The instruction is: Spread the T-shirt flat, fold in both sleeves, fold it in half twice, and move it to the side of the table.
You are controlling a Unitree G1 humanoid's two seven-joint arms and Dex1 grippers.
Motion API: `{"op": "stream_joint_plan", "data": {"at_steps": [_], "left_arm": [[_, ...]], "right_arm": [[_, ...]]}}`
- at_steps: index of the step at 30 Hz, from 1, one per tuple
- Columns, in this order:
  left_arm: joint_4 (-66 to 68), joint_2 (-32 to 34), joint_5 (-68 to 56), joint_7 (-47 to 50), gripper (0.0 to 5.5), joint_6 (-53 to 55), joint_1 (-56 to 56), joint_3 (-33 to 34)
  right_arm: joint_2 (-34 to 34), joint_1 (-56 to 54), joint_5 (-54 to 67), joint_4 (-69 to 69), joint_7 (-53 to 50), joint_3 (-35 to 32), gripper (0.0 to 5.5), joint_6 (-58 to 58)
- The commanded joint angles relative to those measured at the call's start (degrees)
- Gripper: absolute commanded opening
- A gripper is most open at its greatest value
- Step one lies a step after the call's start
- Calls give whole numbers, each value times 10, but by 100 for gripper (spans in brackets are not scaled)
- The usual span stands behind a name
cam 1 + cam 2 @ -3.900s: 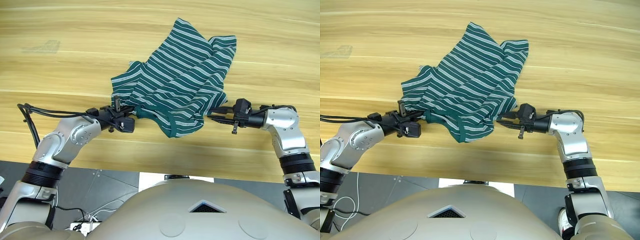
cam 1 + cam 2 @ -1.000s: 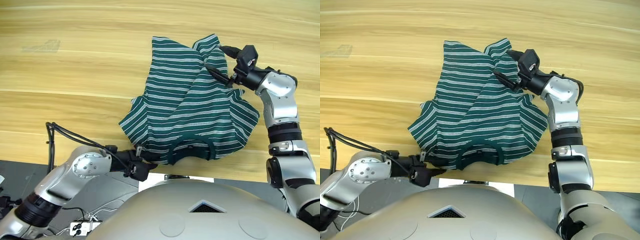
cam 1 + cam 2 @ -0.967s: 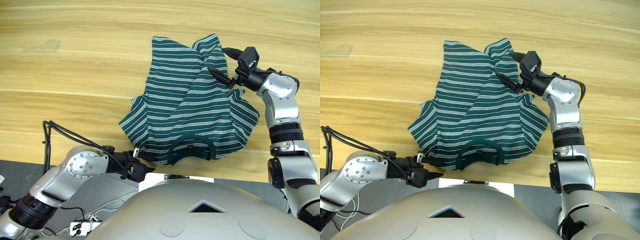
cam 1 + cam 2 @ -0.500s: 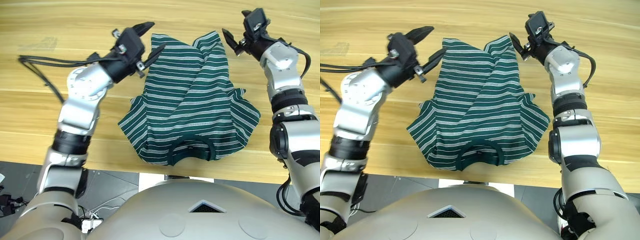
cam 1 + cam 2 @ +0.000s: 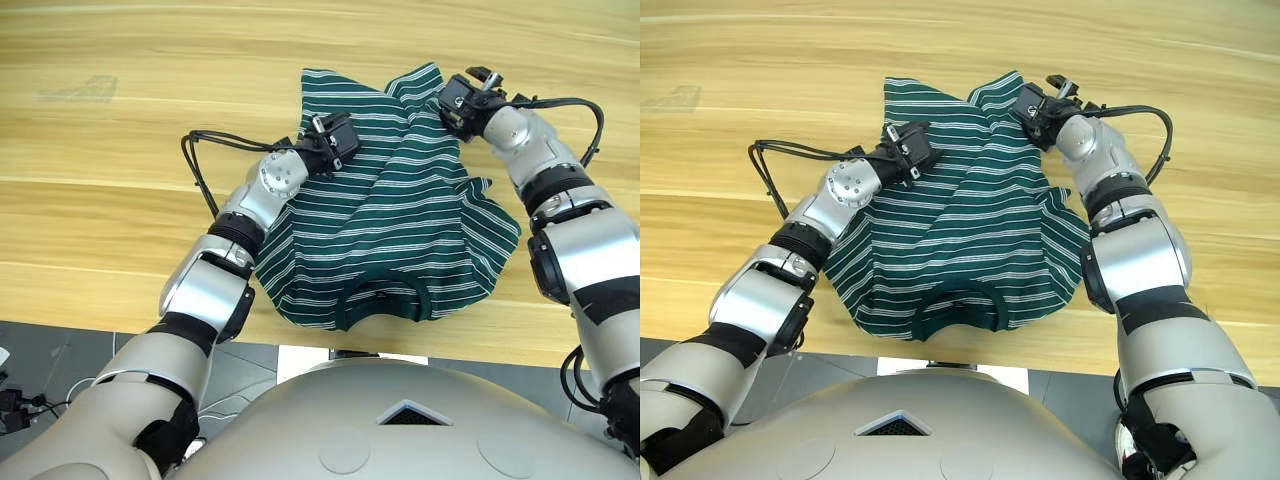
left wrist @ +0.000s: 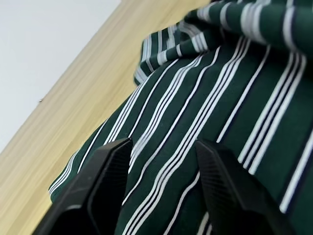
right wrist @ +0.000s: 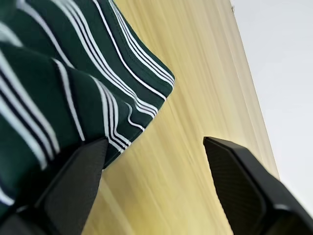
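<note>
Shirt (image 5: 390, 220) lies rumpled on the table (image 5: 120, 200), collar (image 5: 380, 297) at the near edge. Left gripper (image 6: 164, 147) hangs spread over its far part; right gripper (image 7: 154, 142), also spread, straddles a far corner.

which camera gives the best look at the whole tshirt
The left eye view: the T-shirt shows mostly, partly hidden by the arms, crumpled, collar nearest the robot. The right eye view matches it. Each wrist view gives a close patch of stripes, the right one a hem corner.
</note>
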Motion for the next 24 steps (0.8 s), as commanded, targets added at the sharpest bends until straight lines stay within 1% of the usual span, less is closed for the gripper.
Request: {"op": "stream_joint_plan", "data": {"at_steps": [1, 5, 8, 16, 19, 22, 24], "left_arm": [[48, 41, 14, 2, 240, -5, 48, 15], [42, 65, 11, -3, 240, -26, 75, 32], [31, 74, 10, -7, 240, -32, 91, 40], [12, 61, 9, -11, 240, -29, 106, 50], [-2, 58, 13, -12, 240, -33, 112, 47], [-9, 57, 12, -12, 240, -30, 110, 50], [-8, 56, 13, -9, 240, -29, 106, 50]], "right_arm": [[-45, 59, 21, 17, 10, -33, 363, 11], [-63, 74, 41, 12, 1, -62, 363, -2], [-63, 80, 57, 9, -2, -84, 363, -13], [-31, 109, 91, -3, 27, -117, 363, -54], [-13, 108, 117, -18, 48, -135, 363, -105], [3, 93, 167, -39, 50, -179, 363, -177], [18, 80, 215, -64, 58, -218, 363, -250]]}}
